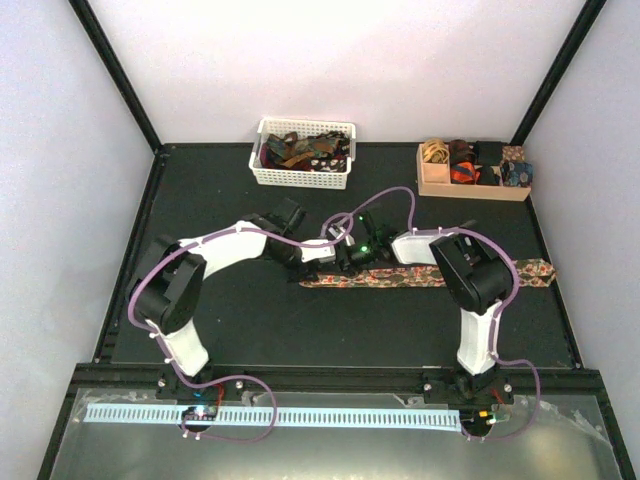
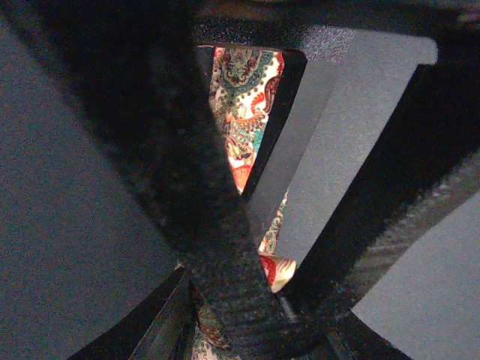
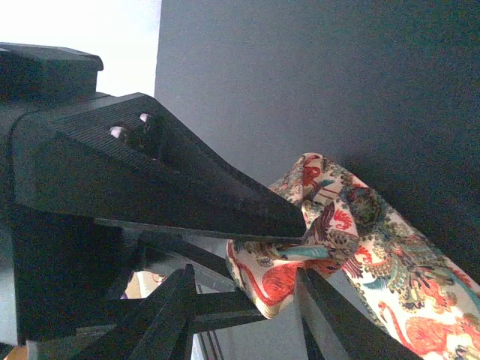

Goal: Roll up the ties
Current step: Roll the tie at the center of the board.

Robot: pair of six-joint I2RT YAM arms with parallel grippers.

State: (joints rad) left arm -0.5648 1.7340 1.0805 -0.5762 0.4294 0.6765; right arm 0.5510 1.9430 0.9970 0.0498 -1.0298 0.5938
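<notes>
A floral tie [image 1: 440,277], red, green and beige, lies stretched across the dark table from the middle to the right. Both grippers meet at its left end. My left gripper [image 1: 338,252] comes in from the left, and my right gripper [image 1: 368,250] comes in from the right. In the left wrist view the left gripper [image 2: 279,289] has its jaws part open near a folded bit of the tie [image 2: 240,112]. In the right wrist view the right gripper [image 3: 304,255] has its jaws part open around a bunched fold of the tie [image 3: 375,255] just above the table.
A white slatted basket [image 1: 303,178] holding more ties [image 1: 305,150] stands at the back centre. A tan wooden compartment box [image 1: 470,186] with rolled ties [image 1: 460,160] stands at the back right. Black frame posts run along the table's edges.
</notes>
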